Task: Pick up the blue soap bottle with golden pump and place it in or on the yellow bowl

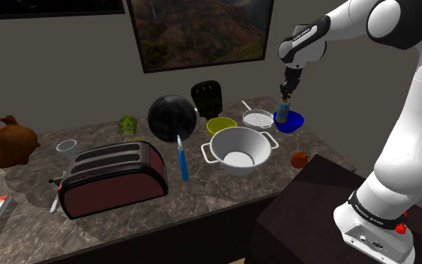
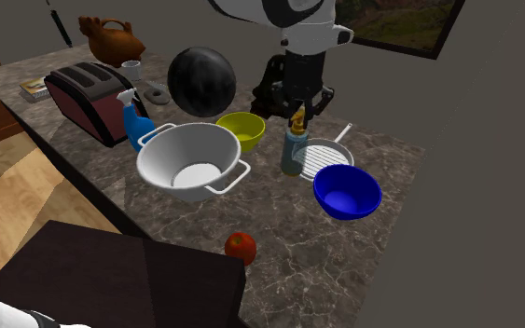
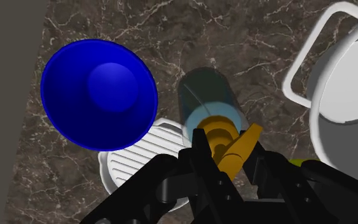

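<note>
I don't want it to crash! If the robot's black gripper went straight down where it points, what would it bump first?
The golden pump on the blue-grey soap bottle, directly under the black gripper. How close they are is unclear.

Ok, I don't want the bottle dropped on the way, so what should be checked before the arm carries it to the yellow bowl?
1. Grip: the gripper clasps the soap bottle at its golden pump: ok.
2. Bottle upright: ok.
3. Bottle lifted off the counter: cannot tell.
4. Yellow bowl empty: ok.
5. Nothing between bottle and bowl: ok, though the white pot stands close beside the bowl.
</note>
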You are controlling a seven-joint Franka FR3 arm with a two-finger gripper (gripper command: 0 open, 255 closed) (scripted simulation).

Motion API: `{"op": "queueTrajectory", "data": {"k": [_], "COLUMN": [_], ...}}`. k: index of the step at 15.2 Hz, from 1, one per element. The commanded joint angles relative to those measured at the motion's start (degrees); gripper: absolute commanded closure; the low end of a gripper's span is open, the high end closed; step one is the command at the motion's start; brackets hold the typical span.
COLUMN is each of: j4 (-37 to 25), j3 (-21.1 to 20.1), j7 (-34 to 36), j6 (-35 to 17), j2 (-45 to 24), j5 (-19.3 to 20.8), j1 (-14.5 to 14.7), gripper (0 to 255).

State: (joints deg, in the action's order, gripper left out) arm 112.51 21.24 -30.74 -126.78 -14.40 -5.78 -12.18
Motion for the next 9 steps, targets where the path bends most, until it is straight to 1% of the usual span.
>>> {"op": "queueTrajectory", "data": {"k": [1, 9], "j4": [-0.37, -10.79], "j3": [0.09, -3.22], "j7": [0.31, 9.20], "j6": [1.03, 6.70], "j2": [0.71, -4.08], "j5": [0.37, 0.07], "j1": [0.15, 5.12], "gripper": [255, 255]}}
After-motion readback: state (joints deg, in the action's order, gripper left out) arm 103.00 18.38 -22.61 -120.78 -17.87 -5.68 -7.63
